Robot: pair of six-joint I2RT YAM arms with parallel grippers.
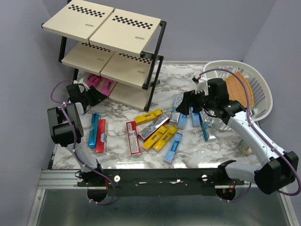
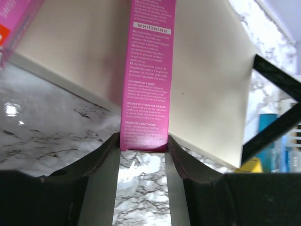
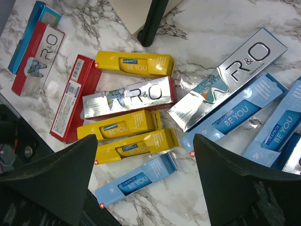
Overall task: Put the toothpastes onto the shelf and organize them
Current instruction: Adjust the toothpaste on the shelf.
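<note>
Left gripper (image 2: pixel 143 147) clamped on end of pink toothpaste box (image 2: pixel 149 70), against shelf (image 2: pixel 207 84) bottom board. My worry: thin end-grip, box could pivot, snag board edge. Right gripper (image 3: pixel 146 141) spread wide, empty, over loose boxes (image 3: pixel 127 125) before shelf.

Bright, even light throughout. Glare spots the surface (image 2: pixel 10 109) left of the pink box (image 2: pixel 148 75), whose lower print blurs.

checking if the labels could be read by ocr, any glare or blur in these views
Left wrist: the pink toothpaste box print is sharp, the second pink box at top left is blurred, a glare spot sits on the marble table. Right wrist: silver boxes mirror the light, lettering readable. Top external: even light, no glare, print too small to read.
</note>
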